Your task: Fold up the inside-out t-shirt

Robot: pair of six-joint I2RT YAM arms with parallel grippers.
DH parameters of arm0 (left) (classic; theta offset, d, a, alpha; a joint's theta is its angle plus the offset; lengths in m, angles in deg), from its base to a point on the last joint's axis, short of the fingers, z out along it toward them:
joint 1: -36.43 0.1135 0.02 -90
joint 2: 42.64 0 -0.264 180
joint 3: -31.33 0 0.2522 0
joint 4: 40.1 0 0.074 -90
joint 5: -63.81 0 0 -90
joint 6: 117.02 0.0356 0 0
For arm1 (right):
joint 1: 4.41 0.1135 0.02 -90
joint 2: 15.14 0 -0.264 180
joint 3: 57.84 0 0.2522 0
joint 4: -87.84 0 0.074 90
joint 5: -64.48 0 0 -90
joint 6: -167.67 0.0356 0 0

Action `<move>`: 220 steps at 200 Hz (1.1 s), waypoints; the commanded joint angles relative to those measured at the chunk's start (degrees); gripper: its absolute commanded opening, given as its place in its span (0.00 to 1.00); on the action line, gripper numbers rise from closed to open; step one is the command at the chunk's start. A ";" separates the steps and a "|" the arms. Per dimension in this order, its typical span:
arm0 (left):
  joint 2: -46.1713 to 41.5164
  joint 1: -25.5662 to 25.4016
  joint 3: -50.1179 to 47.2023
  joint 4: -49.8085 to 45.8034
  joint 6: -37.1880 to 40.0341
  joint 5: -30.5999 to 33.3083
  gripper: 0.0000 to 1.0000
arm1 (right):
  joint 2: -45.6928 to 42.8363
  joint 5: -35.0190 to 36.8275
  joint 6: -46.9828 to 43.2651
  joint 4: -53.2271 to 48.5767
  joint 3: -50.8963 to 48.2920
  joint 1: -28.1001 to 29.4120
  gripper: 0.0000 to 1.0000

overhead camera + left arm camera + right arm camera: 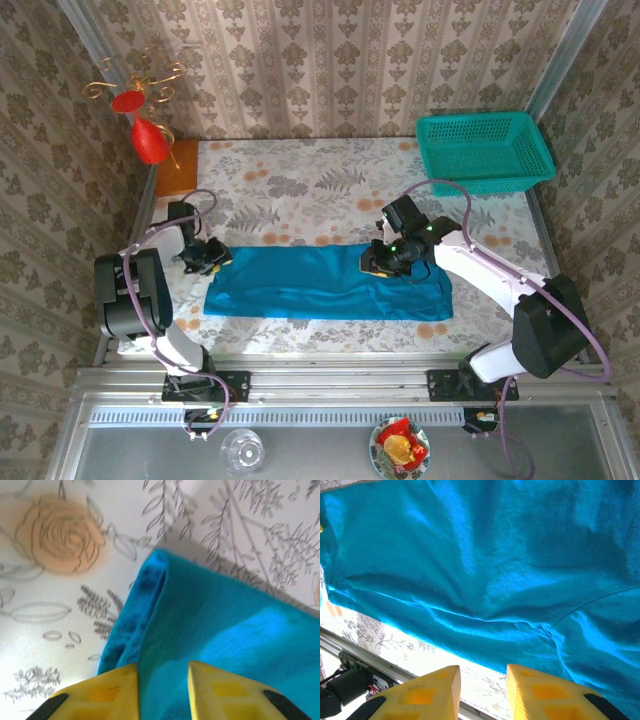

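Blue t-shirt [320, 285] lying as a long band across the desk [300, 185], left pincer [162, 669] straddling its corner, grip impossible to tell, right pincer [483, 670] over the cloth, released, nothing held

— We see beige damask walls [330, 70] on three sides, with metal posts [556, 60] in the back corners
— And between them a table [300, 190], its top pale and floral, with orange roses and grey leaves
— We find a teal basket [490, 150] at its far right corner, and a red ornament [150, 140] with gold curls by the left wall
— Along the near edge we see a rail [330, 380]. Below it lies a grey ledge [300, 450] with a glass [243, 450] and a dish [400, 445]. Light lies bright on the table
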 commanded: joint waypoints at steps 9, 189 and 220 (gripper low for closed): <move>1.88 0.26 2.76 1.21 0.75 -0.59 0.24 | -2.34 2.04 -0.86 -2.70 -1.30 -1.13 0.32; -1.39 0.23 1.96 -4.64 1.37 4.21 0.35 | -1.45 6.09 -11.93 -2.36 -6.36 -26.04 0.31; -2.84 0.31 0.34 -5.11 1.52 6.55 0.34 | -1.05 5.91 -12.29 -2.58 -6.27 -26.46 0.31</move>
